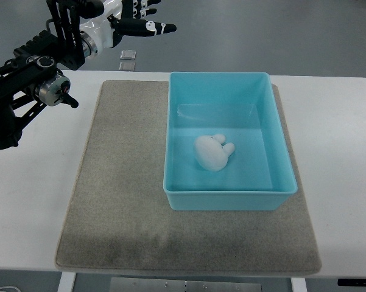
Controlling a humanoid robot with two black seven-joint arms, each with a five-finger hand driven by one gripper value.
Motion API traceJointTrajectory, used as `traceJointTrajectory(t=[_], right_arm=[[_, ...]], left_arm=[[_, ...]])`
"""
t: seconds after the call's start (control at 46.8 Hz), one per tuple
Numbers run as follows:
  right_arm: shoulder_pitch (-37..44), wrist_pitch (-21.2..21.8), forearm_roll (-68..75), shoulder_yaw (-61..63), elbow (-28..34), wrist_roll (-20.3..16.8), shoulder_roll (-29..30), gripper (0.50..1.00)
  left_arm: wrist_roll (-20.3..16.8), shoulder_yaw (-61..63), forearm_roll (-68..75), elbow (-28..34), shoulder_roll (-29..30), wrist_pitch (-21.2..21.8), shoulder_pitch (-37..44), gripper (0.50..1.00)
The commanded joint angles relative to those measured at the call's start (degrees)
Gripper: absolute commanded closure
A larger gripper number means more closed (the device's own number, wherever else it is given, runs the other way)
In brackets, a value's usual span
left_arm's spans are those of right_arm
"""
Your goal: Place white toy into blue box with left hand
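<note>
the left hand [140, 21] was cut off by the top edge of the pic, so only some fingers [152, 27] showed – they looked stretched out straight & held nothing. its black arm came in from the left edge, up high, past the table's far side. the right arm didn't show at all.

the white toy [212, 152] lay inside the blue box [228, 199], on the box floor, a bit left of the middle, w/ two little ear bumps pointing right. it was hard to tell what animal it was. it touched no wall.

the box sat on a grey mat [122, 201], toward the mat's right side & far edge. lots of bare mat was left of the box & in front of it. the mat lay on a white table [30, 207] – wide bare strips on both sides. the table's near edge was at the bottom of the pic.

behind the table was a grey floor, w/ two small square things [128, 59] on it, too small to tell what.
</note>
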Motion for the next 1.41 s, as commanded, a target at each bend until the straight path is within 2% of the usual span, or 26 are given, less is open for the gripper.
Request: traceJointTrajectory(t=[0.0,0.214,0.363,0.577,0.726,1.389], right_arm=[[0.0,0.0,0.0,0.0,0.0,0.0,0.0,0.564],[0.0,0.0,0.0,0.0,0.0,0.0,0.0,0.564],[0.0,0.0,0.0,0.0,0.0,0.0,0.0,0.564],[0.0,0.0,0.0,0.0,0.0,0.0,0.0,0.564],[0.0,0.0,0.0,0.0,0.0,0.0,0.0,0.564],[0.0,0.0,0.0,0.0,0.0,0.0,0.0,0.564]], left_arm=[[0.0,-0.5,-3.7,0.6,0.1,-0.6,0.4,0.508],[0.0,-0.6,-20.4,2.0,2.4,-0.9,2.0,0.506],[-1.3,-3.9,-26.2,6.4,2.2,-0.9,4.5,0.504],[-4.7,-11.3,-26.4,7.2,1.2,-0.7,10.6,0.504],[-5.7,-12.9,-26.6,7.2,0.5,-0.9,13.4,0.504],[-5.8,-17.3,-31.3,8.6,-2.3,-4.3,19.6,0.506]])
